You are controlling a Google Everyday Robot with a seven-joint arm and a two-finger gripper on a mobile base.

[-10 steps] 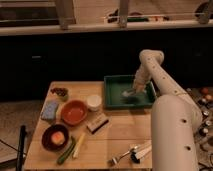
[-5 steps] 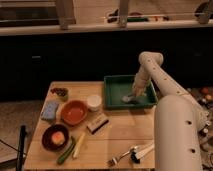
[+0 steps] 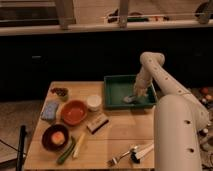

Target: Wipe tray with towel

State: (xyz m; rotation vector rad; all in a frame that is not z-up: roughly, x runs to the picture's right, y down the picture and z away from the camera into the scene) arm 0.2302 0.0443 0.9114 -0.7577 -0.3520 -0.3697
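Note:
A green tray (image 3: 116, 91) sits at the back right of the wooden table. A pale towel (image 3: 129, 99) lies bunched on the tray's floor near the middle of its front edge. My white arm reaches over from the right and bends down into the tray. My gripper (image 3: 136, 94) is low inside the tray, right at the towel and touching it.
On the table: an orange bowl (image 3: 74, 112), a white cup (image 3: 93, 103), a blue sponge (image 3: 50, 110), a dark bowl holding an orange (image 3: 55, 137), a brush (image 3: 97, 122), green vegetables (image 3: 68, 150), a fork (image 3: 121, 156). A dark counter runs behind.
The gripper and towel have shifted slightly toward the tray's front edge. Nothing else has moved.

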